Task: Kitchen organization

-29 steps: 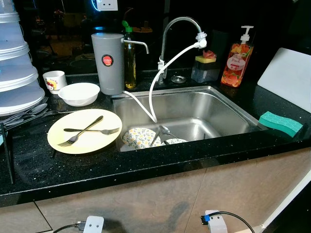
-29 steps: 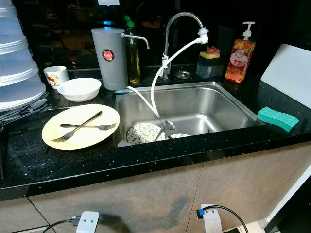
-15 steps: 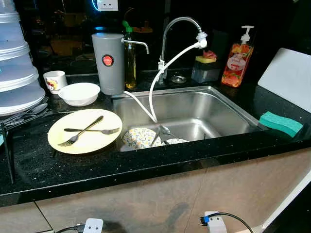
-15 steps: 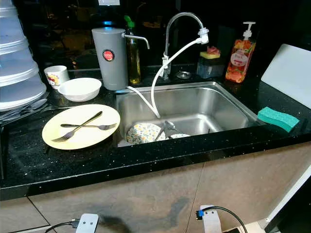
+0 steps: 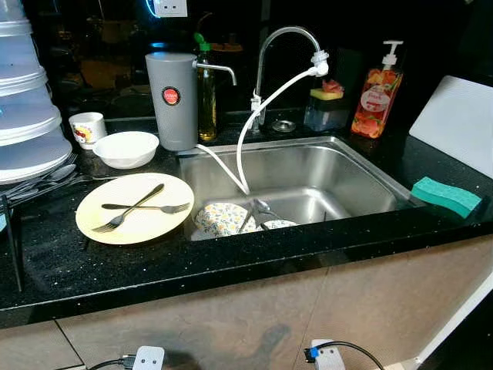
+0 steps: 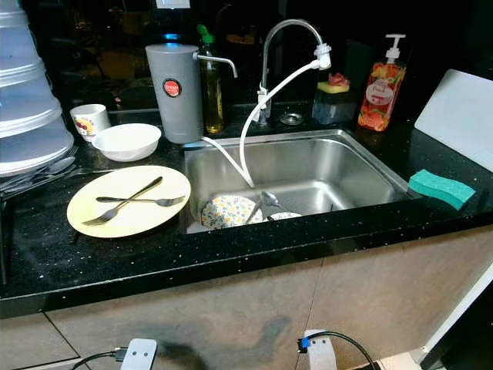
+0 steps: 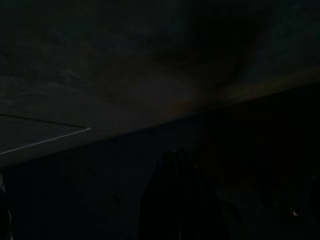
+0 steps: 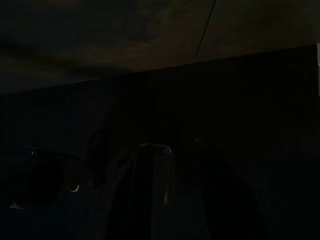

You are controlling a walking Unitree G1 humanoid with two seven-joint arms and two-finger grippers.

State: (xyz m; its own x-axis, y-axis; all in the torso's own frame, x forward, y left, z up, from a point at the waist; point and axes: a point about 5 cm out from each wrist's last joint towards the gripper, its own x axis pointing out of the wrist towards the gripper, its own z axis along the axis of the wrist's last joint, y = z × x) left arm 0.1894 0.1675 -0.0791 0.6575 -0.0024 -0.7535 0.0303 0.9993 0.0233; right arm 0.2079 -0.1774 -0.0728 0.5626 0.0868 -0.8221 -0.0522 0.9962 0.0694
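Crossing forks on yellow plate, handles toward faucet; claw states untellable.

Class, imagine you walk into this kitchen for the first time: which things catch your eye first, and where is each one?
The pale yellow plate lies on the black counter left of the sink, with two forks crossed on it. The steel sink sits in the middle, a patterned dish in its near left corner and a white hose curving down from the tap. A green sponge rests on the counter to the right.
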